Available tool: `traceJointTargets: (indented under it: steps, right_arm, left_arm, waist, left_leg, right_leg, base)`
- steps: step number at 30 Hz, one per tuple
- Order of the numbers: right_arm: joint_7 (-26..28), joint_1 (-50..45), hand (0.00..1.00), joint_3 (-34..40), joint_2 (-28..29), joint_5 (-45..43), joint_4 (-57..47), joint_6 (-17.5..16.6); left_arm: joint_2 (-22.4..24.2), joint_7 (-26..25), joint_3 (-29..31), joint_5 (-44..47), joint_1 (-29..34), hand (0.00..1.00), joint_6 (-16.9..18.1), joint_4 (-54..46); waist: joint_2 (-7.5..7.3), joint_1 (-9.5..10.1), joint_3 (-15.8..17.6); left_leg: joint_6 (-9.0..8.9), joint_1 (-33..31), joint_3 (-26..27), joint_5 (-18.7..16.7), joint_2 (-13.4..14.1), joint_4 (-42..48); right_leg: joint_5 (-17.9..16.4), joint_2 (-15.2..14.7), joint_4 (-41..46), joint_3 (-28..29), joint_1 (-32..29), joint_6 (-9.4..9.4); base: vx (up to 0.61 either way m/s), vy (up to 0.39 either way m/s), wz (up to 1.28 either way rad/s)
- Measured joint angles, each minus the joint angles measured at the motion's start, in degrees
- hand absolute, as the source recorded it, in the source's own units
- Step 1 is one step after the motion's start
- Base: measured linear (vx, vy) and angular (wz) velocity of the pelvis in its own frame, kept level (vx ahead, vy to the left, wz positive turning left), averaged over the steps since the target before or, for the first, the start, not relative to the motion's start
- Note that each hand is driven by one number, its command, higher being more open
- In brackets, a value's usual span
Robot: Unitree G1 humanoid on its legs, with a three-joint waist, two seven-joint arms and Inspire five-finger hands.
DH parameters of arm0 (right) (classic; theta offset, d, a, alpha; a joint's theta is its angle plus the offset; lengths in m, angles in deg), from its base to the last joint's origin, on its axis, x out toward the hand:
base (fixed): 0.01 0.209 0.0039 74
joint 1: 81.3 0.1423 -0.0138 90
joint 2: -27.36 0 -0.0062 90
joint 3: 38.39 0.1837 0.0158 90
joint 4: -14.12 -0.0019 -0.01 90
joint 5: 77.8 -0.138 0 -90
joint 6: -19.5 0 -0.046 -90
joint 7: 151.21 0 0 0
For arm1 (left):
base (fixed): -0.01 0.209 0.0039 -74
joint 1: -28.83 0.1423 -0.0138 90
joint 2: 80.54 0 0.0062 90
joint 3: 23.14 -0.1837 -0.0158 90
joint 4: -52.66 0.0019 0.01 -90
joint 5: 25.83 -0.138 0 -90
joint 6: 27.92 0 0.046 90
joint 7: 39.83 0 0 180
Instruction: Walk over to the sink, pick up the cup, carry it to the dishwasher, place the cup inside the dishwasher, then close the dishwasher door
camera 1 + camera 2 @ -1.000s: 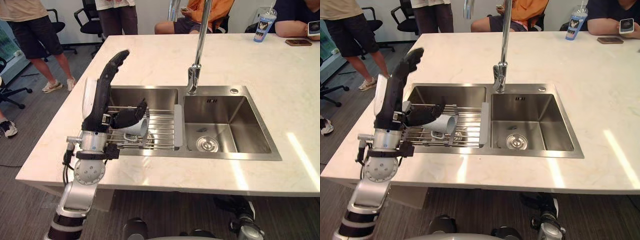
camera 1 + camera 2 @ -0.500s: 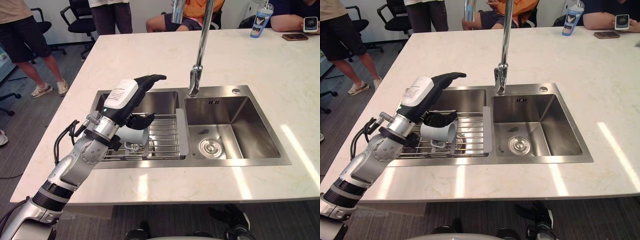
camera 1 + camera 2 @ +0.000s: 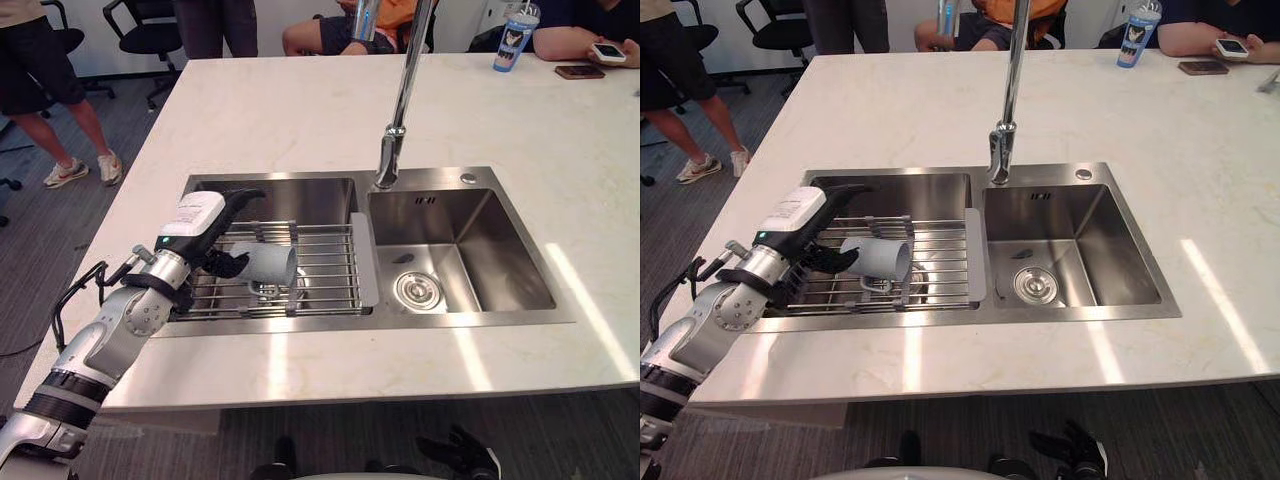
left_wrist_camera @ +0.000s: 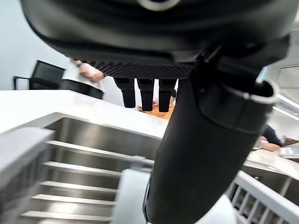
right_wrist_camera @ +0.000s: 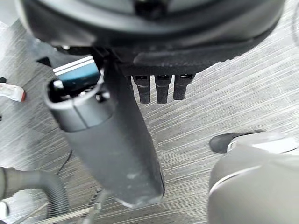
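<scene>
Head pair: above near edge of counter [image 3: 300, 110], looking steeply down; both share sink [image 3: 505, 250] and rack [image 3: 325, 268].
Left wrist: tight behind left hand [image 4: 154, 44], facing across rack.
Right wrist: tight behind right hand [image 5: 154, 23], facing floor [image 5: 224, 102].

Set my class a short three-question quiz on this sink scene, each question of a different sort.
1. True or false: the cup stands upright.
2. Which hand is at the cup? A left; B right; C neither.
3. Fill in: the cup lies on a wire ____ over the sink's left basin.
Key: 1 false, it lies on its side. 2 A, the left hand. 3 rack.
</scene>
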Motion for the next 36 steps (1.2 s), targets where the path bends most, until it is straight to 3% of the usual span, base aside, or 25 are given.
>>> traceJointTargets:
  steps: [5,17,36]
  right_arm:
    - [0.1,0.0,0.90,-0.1,0.0,0.6,0.1,0.0]
    - [0.0,2.2,0.90,-0.7,-0.9,2.2,0.2,0.0]
    - [-0.2,2.3,0.90,-0.8,-1.5,2.3,1.0,0.0]
  left_arm:
    - [-0.4,0.0,4.1,0.1,4.1,0.90,-0.2,1.0]
    - [-0.4,0.6,4.0,0.0,5.8,0.90,-0.2,0.8]
    - [3.8,0.5,-2.3,-3.9,2.0,0.90,-0.2,-0.4]
  waist:
    - [0.55,0.15,0.3]
    - [1.05,-0.28,0.6]
    - [2.34,-1.98,1.6]
  left_leg:
    - [-0.03,0.3,-0.8,1.0,-0.7,-2.4]
    - [0.47,0.7,-4.1,1.5,-2.0,-2.8]
    - [0.41,0.6,-4.0,1.4,-1.9,-2.9]
  right_leg:
    - [1.2,-0.5,-2.1,-0.6,0.6,0.48]
    - [1.9,-1.3,-4.7,-1.4,2.0,1.47]
    - [3.5,-1.1,-6.6,-0.9,2.4,1.64]
  base:
    - [-0.05,0.050,0.08]
    - [0.03,0.007,0.03]
    - [-0.01,0.003,-0.02]
